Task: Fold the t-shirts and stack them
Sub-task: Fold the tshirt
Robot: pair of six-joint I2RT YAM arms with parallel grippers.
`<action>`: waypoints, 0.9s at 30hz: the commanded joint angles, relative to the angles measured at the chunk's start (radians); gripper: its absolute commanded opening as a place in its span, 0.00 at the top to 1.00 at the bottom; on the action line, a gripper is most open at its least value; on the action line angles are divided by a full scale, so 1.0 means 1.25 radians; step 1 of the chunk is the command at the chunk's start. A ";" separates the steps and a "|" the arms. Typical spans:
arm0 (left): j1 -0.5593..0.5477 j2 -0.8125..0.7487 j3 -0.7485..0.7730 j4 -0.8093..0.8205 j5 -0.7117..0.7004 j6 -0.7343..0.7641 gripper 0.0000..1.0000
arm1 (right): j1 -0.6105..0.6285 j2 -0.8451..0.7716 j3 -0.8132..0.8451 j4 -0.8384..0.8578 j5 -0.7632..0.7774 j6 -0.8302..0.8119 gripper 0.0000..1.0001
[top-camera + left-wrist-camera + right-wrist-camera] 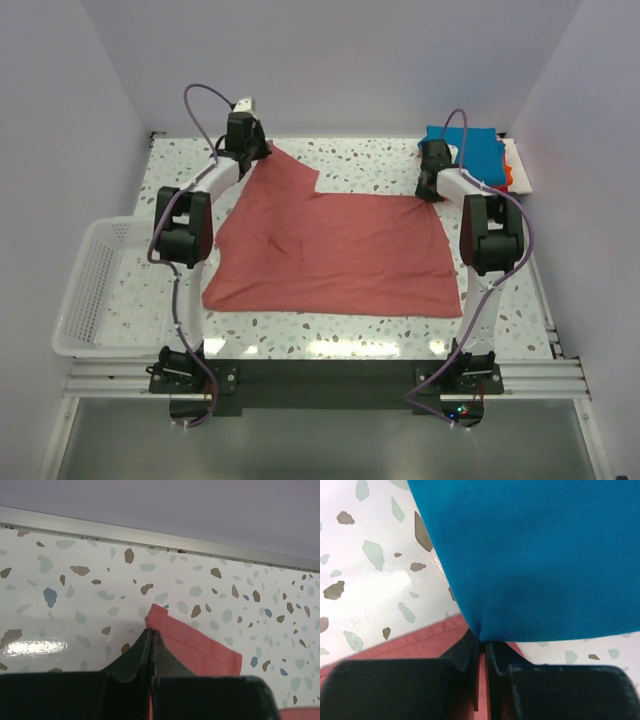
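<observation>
The large dusty-red t-shirt lies spread flat on the speckled table. My left gripper is shut on its far left corner; in the left wrist view the pinched gripper holds the hemmed red edge. My right gripper is shut on the shirt's far right corner, with red cloth between the closed jaws of the gripper. A folded teal-blue t-shirt lies at the back right, just beyond the right gripper and filling its wrist view. An orange t-shirt shows under it. The magenta one is out of view.
A white plastic mesh basket hangs at the table's left edge. Walls close the table at the back and both sides, with a metal rail along the back edge just ahead of the left gripper.
</observation>
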 commanded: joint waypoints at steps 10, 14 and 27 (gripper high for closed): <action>0.021 -0.204 -0.121 0.108 0.029 -0.014 1.00 | -0.004 -0.139 -0.013 -0.022 0.028 0.016 1.00; 0.022 -0.261 -0.179 0.128 0.037 -0.028 1.00 | -0.005 -0.174 -0.039 -0.028 0.031 0.020 1.00; 0.022 -0.572 -0.522 0.167 0.027 -0.141 1.00 | -0.004 -0.339 -0.216 -0.052 0.068 0.071 1.00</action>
